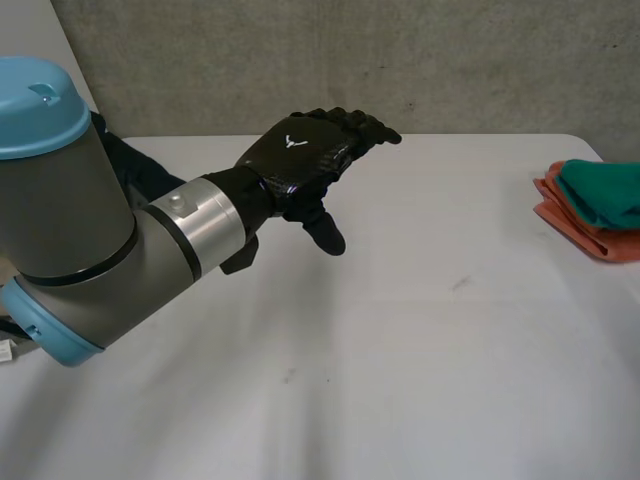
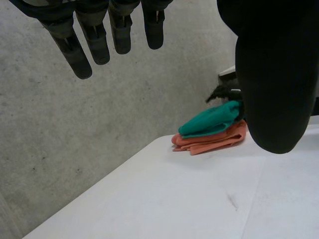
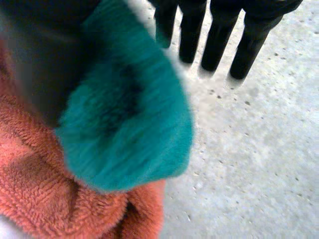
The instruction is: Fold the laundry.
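Observation:
A folded green cloth [image 1: 605, 190] lies on a folded orange cloth [image 1: 590, 235] at the table's right edge. My left hand [image 1: 300, 155] hovers over the table's far middle, well apart from the cloths, fingers straight and holding nothing. Its wrist view has the fingers [image 2: 94, 40] spread, with the green cloth [image 2: 212, 119] and orange cloth [image 2: 212, 142] far beyond them. My right hand [image 3: 218, 40] is right at the stack: its fingers are straight and reach past the green cloth [image 3: 134, 124], its thumb rests beside that cloth, and the orange cloth [image 3: 45, 184] lies beneath.
The white table [image 1: 420, 350] stretches bare between my left hand and the stack. A grey concrete wall [image 1: 300, 60] stands close behind the table's far edge.

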Robot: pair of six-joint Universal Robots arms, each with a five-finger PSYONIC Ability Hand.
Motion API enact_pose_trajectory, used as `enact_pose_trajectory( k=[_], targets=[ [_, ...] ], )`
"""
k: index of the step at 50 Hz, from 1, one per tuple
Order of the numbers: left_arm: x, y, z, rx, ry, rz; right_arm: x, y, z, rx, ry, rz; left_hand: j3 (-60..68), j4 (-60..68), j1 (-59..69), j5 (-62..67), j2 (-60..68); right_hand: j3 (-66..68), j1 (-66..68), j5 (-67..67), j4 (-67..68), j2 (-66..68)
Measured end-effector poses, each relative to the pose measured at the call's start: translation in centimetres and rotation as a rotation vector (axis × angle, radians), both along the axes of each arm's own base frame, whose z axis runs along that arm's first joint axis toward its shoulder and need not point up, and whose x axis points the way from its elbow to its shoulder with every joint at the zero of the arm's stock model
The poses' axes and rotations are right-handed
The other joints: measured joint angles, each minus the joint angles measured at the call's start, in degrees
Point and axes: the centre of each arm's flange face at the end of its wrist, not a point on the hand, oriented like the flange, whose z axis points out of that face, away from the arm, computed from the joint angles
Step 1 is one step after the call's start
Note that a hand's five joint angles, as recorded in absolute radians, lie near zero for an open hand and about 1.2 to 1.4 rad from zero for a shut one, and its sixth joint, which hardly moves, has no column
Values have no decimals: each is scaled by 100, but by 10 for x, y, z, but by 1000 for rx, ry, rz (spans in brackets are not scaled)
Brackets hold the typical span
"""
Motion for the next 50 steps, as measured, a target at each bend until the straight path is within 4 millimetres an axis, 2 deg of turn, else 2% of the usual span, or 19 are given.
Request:
enact_pose_trajectory(
  k=[3, 12, 17, 18, 20, 22, 24, 27, 30, 31, 33, 34, 37, 39, 40, 41, 44, 48, 50],
  targets=[
    [-1, 1, 1, -1, 1, -3, -6, 7, 15, 25, -14, -42, 0, 0, 0, 0, 0, -579, -241, -420, -622, -441],
    [-3, 8, 3, -2, 5, -18, -31, 30, 72, 84, 13, -239, 0, 0, 0, 0, 0, -579, -241, -420, -647, -441],
    [-5, 15, 11, -22, 18, -32, -50, 41, 116, 46, 155, -492, 0, 0, 0, 0, 0, -579, -241, -419, -647, -441],
    [-5, 15, 12, -25, 20, -33, -50, 42, 120, 39, 169, -512, 0, 0, 0, 0, 0, -579, -241, -420, -647, -441],
    [-4, 17, 21, -46, 34, -33, -46, 44, 144, -19, 242, -593, 0, 0, 0, -4, 0, -579, -241, -420, -647, -441],
    [-3, 17, 32, -71, 54, -28, -28, 44, 166, -91, 288, -619, 0, 0, 0, 0, 0, -579, -241, -420, -647, -441],
    [0, 16, 48, -105, 83, -10, 4, 44, 186, -182, 311, -594, 0, 0, 0, 0, 0, -579, -241, -420, -647, -442],
    [9, 6, 70, -145, 130, 56, 60, 49, 204, -293, 297, -487, 0, 0, 0, 0, 0, -579, -241, -420, -647, -442],
    [25, -13, 87, -177, 171, 166, 121, 68, 214, -372, 259, -313, 0, 0, 0, 0, 0, -579, -241, -420, -647, -442],
    [34, -23, 93, -189, 183, 220, 143, 78, 214, -389, 244, -237, 0, 0, 0, 0, 0, -579, -241, -420, -647, -442],
    [49, -39, 98, -204, 193, 296, 171, 94, 211, -396, 228, -132, 0, 0, 0, 0, 0, -579, -241, -420, -647, -442],
    [63, -55, 100, -215, 193, 364, 194, 109, 205, -389, 219, -41, 1, 1, 0, 0, 1, -579, -241, -419, -648, -443],
    [97, -93, 95, -232, 164, 506, 234, 142, 184, -342, 208, 131, 1, 1, 0, 1, 1, -579, -241, -420, -648, -461],
    [120, -120, 84, -237, 119, 592, 248, 157, 172, -309, 205, 195, 1, 1, 0, 1, 1, -579, -241, -420, -648, -461],
    [134, -137, 74, -237, 81, 642, 261, 173, 158, -268, 204, 255, 1, 5, 0, 0, 1, -579, -241, -420, -648, -461],
    [140, -144, 69, -238, 64, 661, 264, 176, 154, -257, 204, 268, 1, 5, 0, 0, 1, -580, -241, -420, -648, -461],
    [178, -188, 29, -233, -70, 766, 281, 206, 122, -156, 209, 352, 1, 8, 0, 0, 1, -580, -241, -419, -648, -461],
    [209, -224, -22, -227, -223, 824, 286, 224, 99, -78, 220, 383, 1, 8, 0, 1, 1, -580, -241, -421, -648, -461],
    [225, -243, -58, -227, -321, 841, 285, 231, 86, -33, 228, 386, 1, 8, 0, 0, 1, -580, -241, -419, -648, -461]
  ],
)
